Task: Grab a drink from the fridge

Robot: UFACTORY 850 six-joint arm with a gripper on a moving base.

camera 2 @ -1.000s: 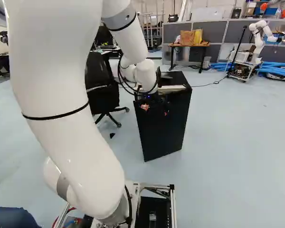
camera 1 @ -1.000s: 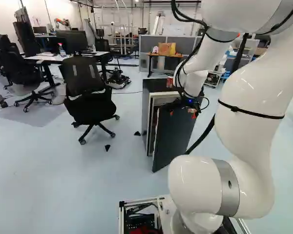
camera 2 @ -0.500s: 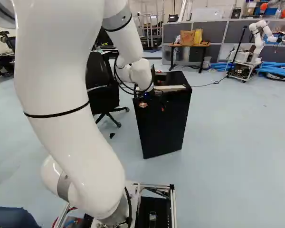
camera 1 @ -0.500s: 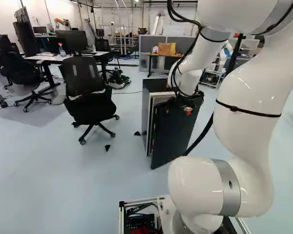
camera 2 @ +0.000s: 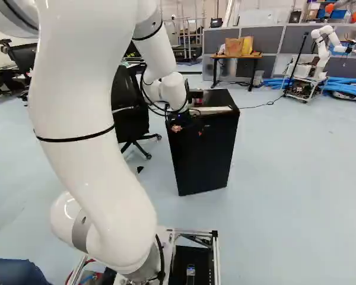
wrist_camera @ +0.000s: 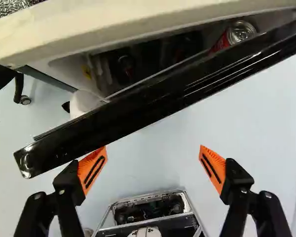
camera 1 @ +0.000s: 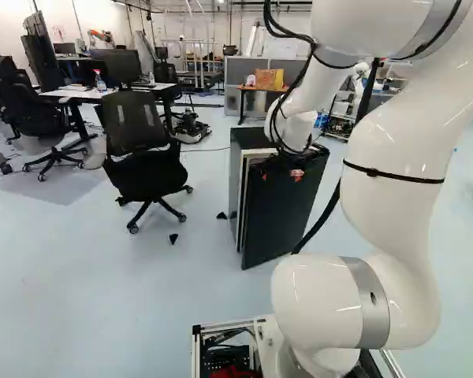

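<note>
In the left base view my gripper [camera 1: 281, 175] is at the upper part of the black fridge door [camera 1: 282, 213], which stands ajar on the fridge [camera 1: 236, 161]. The wrist view shows my gripper [wrist_camera: 153, 148] open, with nothing between its orange pads. One finger is close beside the door's edge [wrist_camera: 108, 118]; contact cannot be told. Through the narrow gap between door and pale body, a red can [wrist_camera: 240, 32] with a silver top shows, along with dark items too shadowed to name. A small dark red object [camera 2: 197, 98] stands on the fridge top in the right base view.
A black office chair [camera 1: 134, 146] stands left of the fridge in the left base view, with desks [camera 1: 75, 94] behind it. Beyond the fridge is a small table [camera 2: 237, 57] with bags. Another robot [camera 2: 322, 50] stands at the far right of the right base view.
My arm and gripper have moved left in both base views, across the door's upper part. The door has swung a little nearer the fridge body. The base has not moved.
</note>
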